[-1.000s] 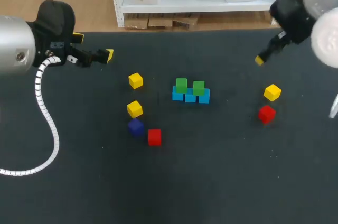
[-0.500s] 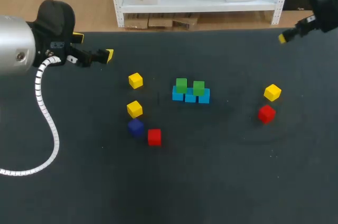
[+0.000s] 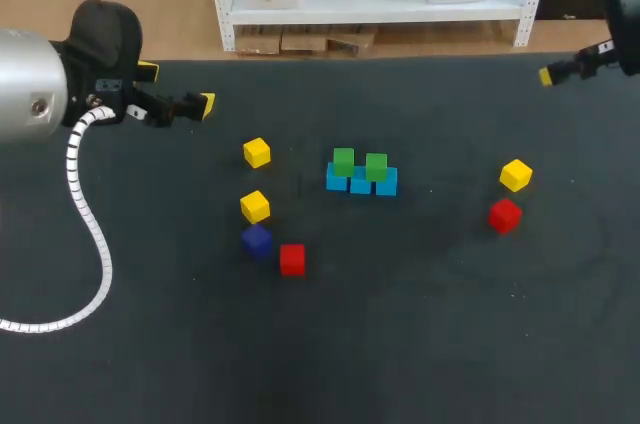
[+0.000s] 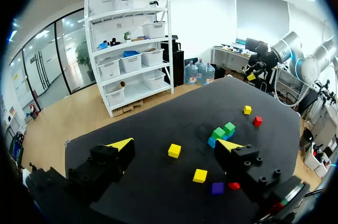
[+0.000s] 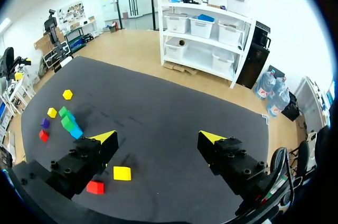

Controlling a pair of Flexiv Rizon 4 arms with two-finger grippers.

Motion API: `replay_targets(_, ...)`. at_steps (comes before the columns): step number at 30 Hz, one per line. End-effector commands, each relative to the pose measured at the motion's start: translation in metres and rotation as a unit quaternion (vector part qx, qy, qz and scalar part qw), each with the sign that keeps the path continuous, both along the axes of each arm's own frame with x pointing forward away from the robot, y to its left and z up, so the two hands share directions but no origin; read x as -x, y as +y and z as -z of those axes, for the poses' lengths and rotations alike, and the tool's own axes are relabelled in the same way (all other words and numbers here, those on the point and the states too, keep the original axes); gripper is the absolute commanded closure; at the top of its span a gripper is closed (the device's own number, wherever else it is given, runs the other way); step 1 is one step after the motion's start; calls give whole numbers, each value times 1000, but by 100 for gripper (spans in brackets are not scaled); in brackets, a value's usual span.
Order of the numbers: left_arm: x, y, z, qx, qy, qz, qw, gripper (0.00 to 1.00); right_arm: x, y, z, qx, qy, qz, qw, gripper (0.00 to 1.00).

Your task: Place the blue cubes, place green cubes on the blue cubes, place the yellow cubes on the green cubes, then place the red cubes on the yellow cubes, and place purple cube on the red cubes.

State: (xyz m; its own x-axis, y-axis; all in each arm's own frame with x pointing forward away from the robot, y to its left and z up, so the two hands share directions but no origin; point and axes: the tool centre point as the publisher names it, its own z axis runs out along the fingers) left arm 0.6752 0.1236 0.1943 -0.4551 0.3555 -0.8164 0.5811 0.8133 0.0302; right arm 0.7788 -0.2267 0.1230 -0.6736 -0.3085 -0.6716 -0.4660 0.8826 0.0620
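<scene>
Three blue cubes (image 3: 361, 184) stand in a row at mid-table, with two green cubes (image 3: 343, 160) (image 3: 376, 166) on top of them. Left of the stack are two yellow cubes (image 3: 257, 152) (image 3: 255, 206), a purple cube (image 3: 257, 240) and a red cube (image 3: 292, 259). To the right lie a yellow cube (image 3: 516, 175) and a red cube (image 3: 505, 215). My left gripper (image 3: 178, 87) hovers open and empty at the far left (image 4: 174, 143). At the far right edge my right gripper (image 3: 560, 70) is raised and open (image 5: 157, 136), with the yellow cube (image 5: 122, 173) and red cube (image 5: 95, 187) nearer to me.
A white ribbed cable (image 3: 88, 234) loops from my left arm over the table's left side. The dark table (image 3: 420, 324) is bare along the front and between the stack and the right-hand cubes.
My right arm has drawn back up and to the right, from above the right-hand cubes to the table's far right edge. The left arm and all cubes stay put.
</scene>
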Motion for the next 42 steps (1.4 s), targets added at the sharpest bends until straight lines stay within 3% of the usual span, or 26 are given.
replay_targets(1, -1, 4, 0, 5, 0, 8, 1000, 0, 0, 1, 0, 2, 0, 2, 1000, 0)
replay_targets(21, 2, 3, -3, -4, -1, 16, 1000, 0, 0, 1, 0, 2, 0, 2, 1000, 0)
replay_targets(26, 8, -1, -12, -62, -5, 66, 996, 0, 0, 1, 0, 2, 0, 2, 1000, 0)
replay_targets(30, 14, -10, -2, -108, 29, 116, 987, 0, 0, 1, 0, 2, 0, 2, 1000, 0)
replay_targets(35, 14, -24, -2, -125, 48, 130, 982, 0, 0, 1, 0, 2, 0, 2, 1000, 0)
replay_targets(37, 16, -31, 5, -130, 68, 137, 980, 0, 0, 1, 0, 2, 0, 2, 1000, 0)
replay_targets(42, 30, -55, 43, -210, 130, 191, 950, 0, 0, 1, 0, 2, 0, 2, 1000, 0)
